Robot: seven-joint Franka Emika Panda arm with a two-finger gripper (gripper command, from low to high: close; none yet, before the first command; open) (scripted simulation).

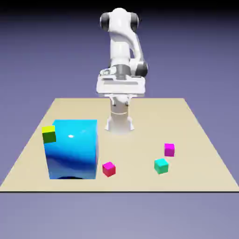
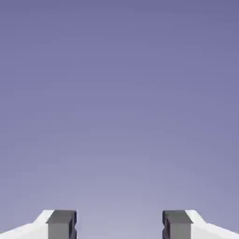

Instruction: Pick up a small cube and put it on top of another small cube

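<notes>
Gripper [image 2: 119, 225] apart, nothing between fingertips, raised near base; violet-magenta cube [image 1: 169, 150] lies toward camera, on exterior view's right; teal cube [image 1: 161, 166] just beside, nearer camera; I judge approach must go forward, then down; both rest on tan tabletop [image 1: 135, 182], big blue cylinder-like block [image 1: 73, 149] well apart.

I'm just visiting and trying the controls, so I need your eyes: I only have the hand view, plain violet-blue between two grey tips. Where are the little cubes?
Observer: On the table. The violet-magenta cube is on the exterior view's right, with the teal cube near it.
Visitor: Is one already on top of the other?
Observer: No, they stand apart, each on the tabletop.
Visitor: Anything big around?
Observer: Yes, a large glossy blue block on the exterior view's left, beside a pinkish-red cube.
</notes>
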